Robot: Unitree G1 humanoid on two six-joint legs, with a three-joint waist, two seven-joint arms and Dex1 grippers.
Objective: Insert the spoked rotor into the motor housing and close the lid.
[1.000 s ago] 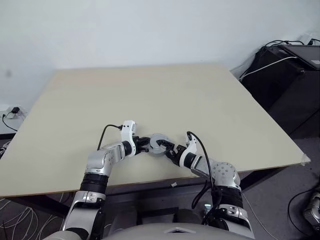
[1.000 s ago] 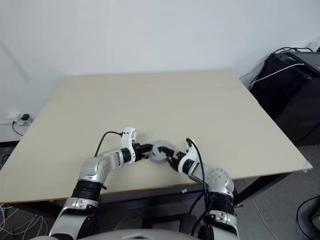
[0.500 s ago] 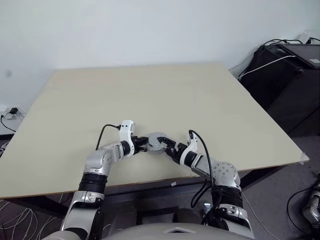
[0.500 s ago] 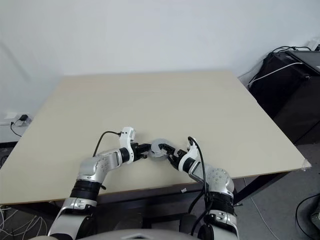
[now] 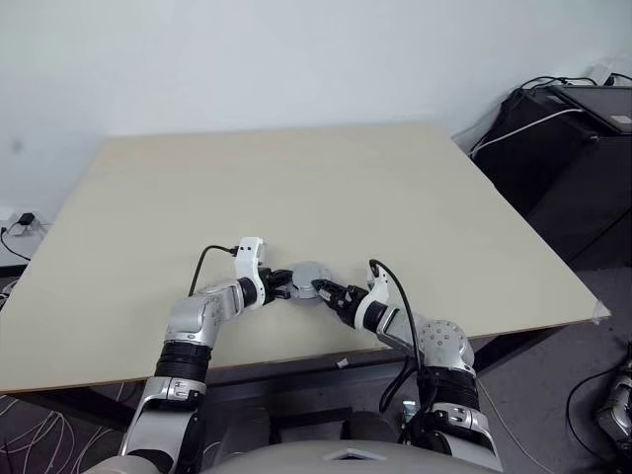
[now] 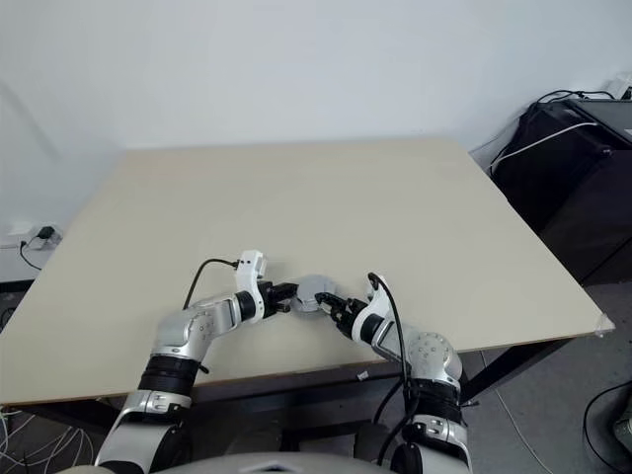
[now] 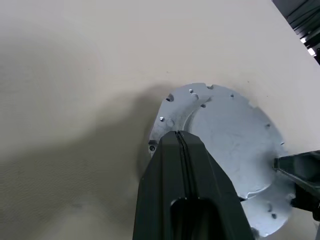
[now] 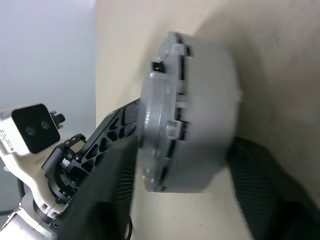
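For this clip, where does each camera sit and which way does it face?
Head pair: high, looking forward and down at the table, both arms meeting at the lid.
Left wrist: along the shut left end effector, onto the lid's grey face.
Right wrist: along the right end effector, fingers straddling the lid edge-on.
Shared: the lid; the right wrist view shows the left end effector too.

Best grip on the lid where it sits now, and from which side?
Judging by its shape, take the lid by its rim, fingers across opposite edges. It is a flat grey disc lying on the assembly on the table, with only its notched edge proud. The left gripper is shut at its left edge, so the right gripper side looks freer.
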